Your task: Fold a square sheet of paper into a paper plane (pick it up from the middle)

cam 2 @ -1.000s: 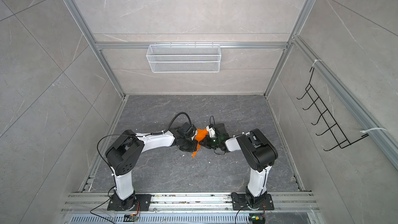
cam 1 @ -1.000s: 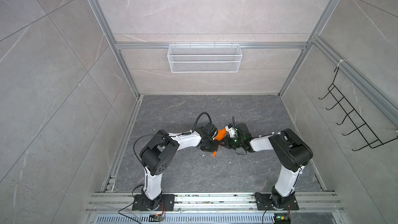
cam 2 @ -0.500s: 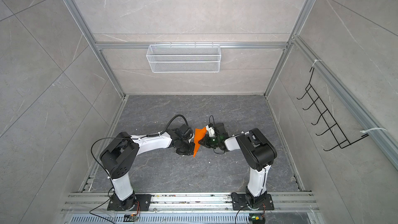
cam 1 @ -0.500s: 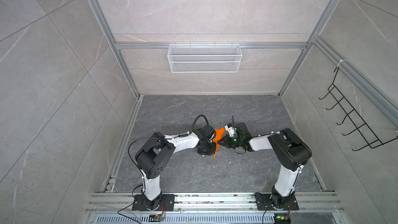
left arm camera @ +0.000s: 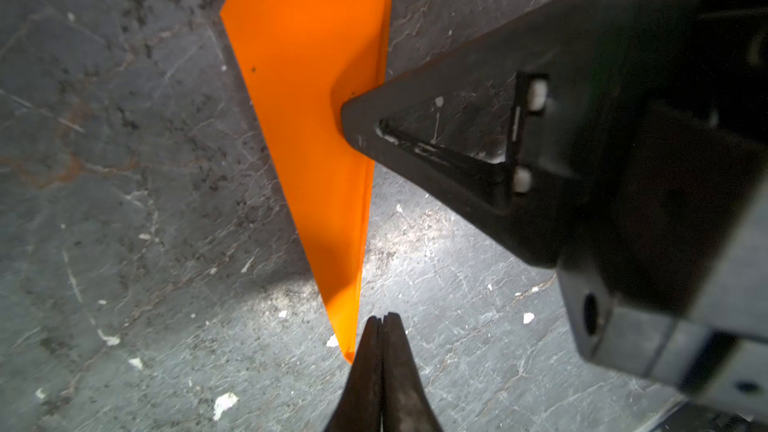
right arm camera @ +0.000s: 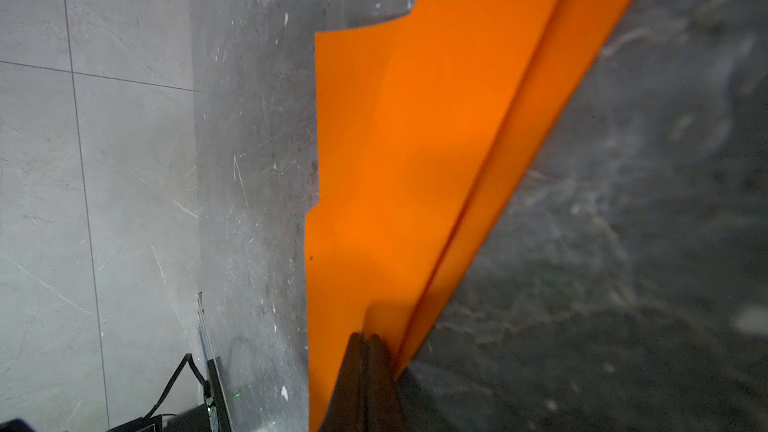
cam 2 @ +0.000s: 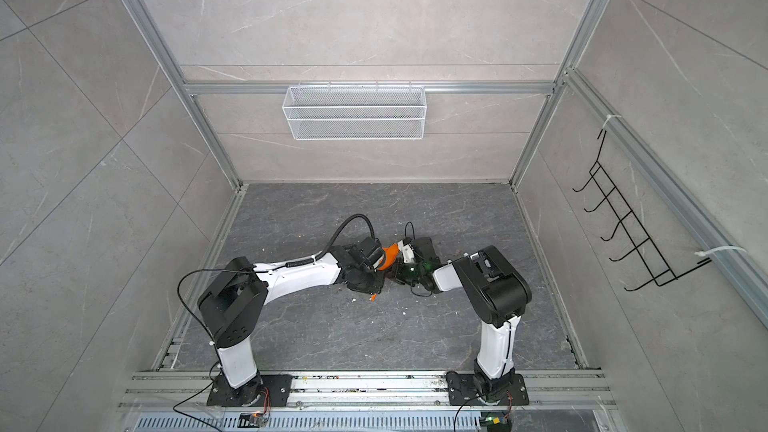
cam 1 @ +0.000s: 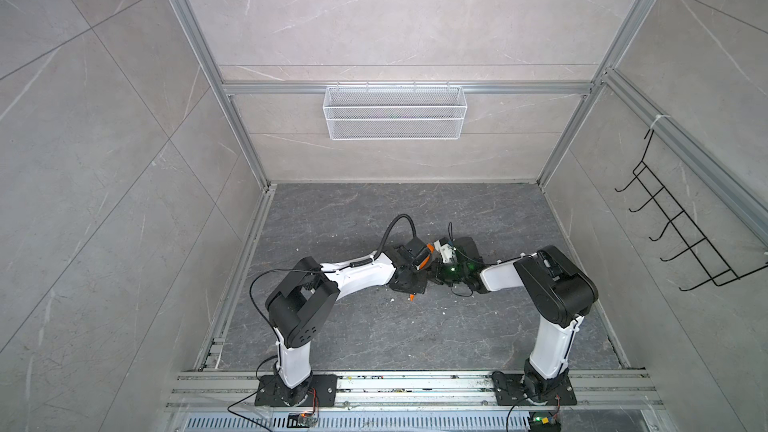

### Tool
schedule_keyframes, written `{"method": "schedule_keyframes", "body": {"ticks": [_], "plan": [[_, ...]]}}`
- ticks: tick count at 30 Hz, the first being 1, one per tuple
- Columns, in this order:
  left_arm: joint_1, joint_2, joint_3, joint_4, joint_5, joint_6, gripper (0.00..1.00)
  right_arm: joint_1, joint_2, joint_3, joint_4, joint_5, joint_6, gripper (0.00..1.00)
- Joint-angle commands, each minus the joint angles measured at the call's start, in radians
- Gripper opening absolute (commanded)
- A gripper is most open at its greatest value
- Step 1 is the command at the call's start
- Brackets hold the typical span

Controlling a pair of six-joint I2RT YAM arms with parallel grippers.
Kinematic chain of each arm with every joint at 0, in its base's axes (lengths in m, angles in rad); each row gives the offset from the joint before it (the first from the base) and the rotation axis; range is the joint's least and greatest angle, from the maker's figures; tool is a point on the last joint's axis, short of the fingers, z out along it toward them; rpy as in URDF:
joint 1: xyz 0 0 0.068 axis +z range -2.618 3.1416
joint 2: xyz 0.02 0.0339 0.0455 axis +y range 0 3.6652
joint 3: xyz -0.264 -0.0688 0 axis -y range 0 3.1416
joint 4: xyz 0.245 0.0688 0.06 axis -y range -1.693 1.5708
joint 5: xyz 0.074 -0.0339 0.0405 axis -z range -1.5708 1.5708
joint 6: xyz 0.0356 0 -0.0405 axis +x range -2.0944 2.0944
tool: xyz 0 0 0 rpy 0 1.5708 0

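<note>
Right gripper (right arm camera: pixel 365 338) fingers pressed together, pinching the paper plane (right arm camera: pixel 415 160) on its long fold ridge. In the left wrist view that same black fingertip (left arm camera: pixel 361 126) bites the plane's edge partway along, well up from the nose. Left gripper (left arm camera: pixel 381 320) fingers are pressed together too, with nothing seen between them. The plane's pointed nose sits just beside them, touching the outer side of one finger; cannot tell if any paper is caught there. Plane is a narrow orange dart, creased lengthwise, with its wide tail end far from the left fingertips, over the dark stone floor (left arm camera: pixel 124 160). Versus a second ago: left gripper has come in closer to the right fingers and now covers most of the plane in both top views. Earlier a long orange strip hung in plain sight between the two grippers. Now there is only a small orange patch (cam 2: pixel 388 261) beside the right fingers and a tiny orange tip (cam 2: pixel 374 296) poking out past the left ones. Right gripper same spot, same pinch.
</note>
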Motion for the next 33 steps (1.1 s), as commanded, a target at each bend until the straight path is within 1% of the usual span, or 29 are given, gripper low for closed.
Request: {"method": "schedule_keyframes", "body": {"ticks": [1, 8, 14, 16, 18, 22, 28, 33], "plan": [[-0.003, 0.054, 0.026, -0.051, -0.053, 0.029, 0.05, -0.002, 0.07, -0.044, -0.067, 0.094, 0.031, 0.04], [-0.007, 0.086, 0.035, -0.052, -0.061, 0.036, 0.05, -0.005, 0.08, -0.051, -0.044, 0.085, 0.043, 0.04], [-0.009, 0.044, 0.054, -0.06, -0.063, 0.049, 0.05, -0.01, 0.083, -0.055, -0.034, 0.084, 0.05, 0.04], [-0.009, 0.03, 0.061, -0.057, -0.072, 0.05, 0.06, -0.01, 0.083, -0.057, -0.033, 0.085, 0.052, 0.04], [-0.006, 0.03, 0.072, -0.059, -0.104, 0.058, 0.08, -0.01, 0.087, -0.057, -0.029, 0.085, 0.053, 0.04], [-0.004, 0.085, 0.116, -0.094, -0.134, 0.076, 0.1, -0.01, 0.094, -0.06, -0.016, 0.082, 0.06, 0.04], [-0.004, 0.147, 0.149, -0.122, -0.13, 0.093, 0.11, -0.011, 0.097, -0.066, -0.009, 0.08, 0.064, 0.04], [-0.004, 0.166, 0.152, -0.142, -0.151, 0.093, 0.12, -0.011, 0.101, -0.069, -0.002, 0.078, 0.067, 0.04]]}}
